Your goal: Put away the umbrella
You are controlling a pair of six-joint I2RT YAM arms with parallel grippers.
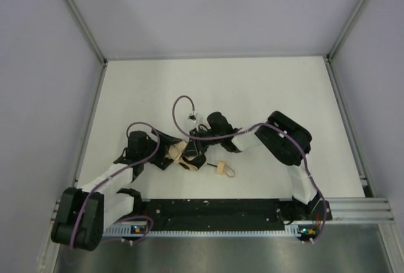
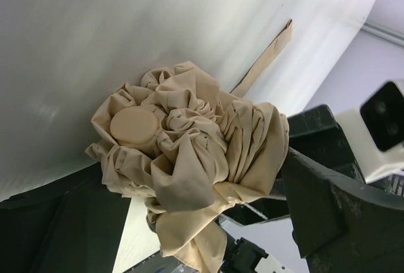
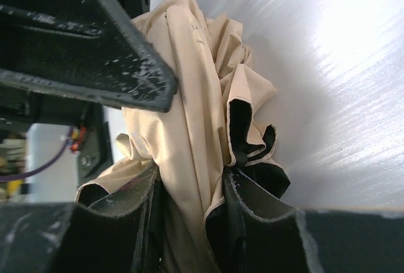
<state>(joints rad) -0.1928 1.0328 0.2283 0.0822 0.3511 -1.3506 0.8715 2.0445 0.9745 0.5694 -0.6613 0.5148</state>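
The umbrella (image 1: pixel 183 158) lies folded mid-table, its beige canopy (image 2: pixel 189 146) bunched up. The round tan cap (image 2: pixel 134 127) on its tip faces the left wrist camera. Its small tan handle (image 1: pixel 220 169) with loop strap sticks out to the right on a thin black shaft. My left gripper (image 1: pixel 169 154) is open, its dark fingers (image 2: pixel 334 203) spread wide on either side of the canopy. My right gripper (image 3: pixel 189 181) is shut on the umbrella's fabric (image 3: pixel 189 96), which is pinched between its two black fingers (image 3: pixel 265 222). A beige closure strap (image 2: pixel 265 61) trails on the table.
A black rail (image 1: pixel 214 210) runs along the near table edge between the arm bases. Grey walls and aluminium posts (image 1: pixel 79 14) enclose the white table (image 1: pixel 252 90) at left, back and right. A purple cable (image 1: pixel 180 105) loops above the right wrist.
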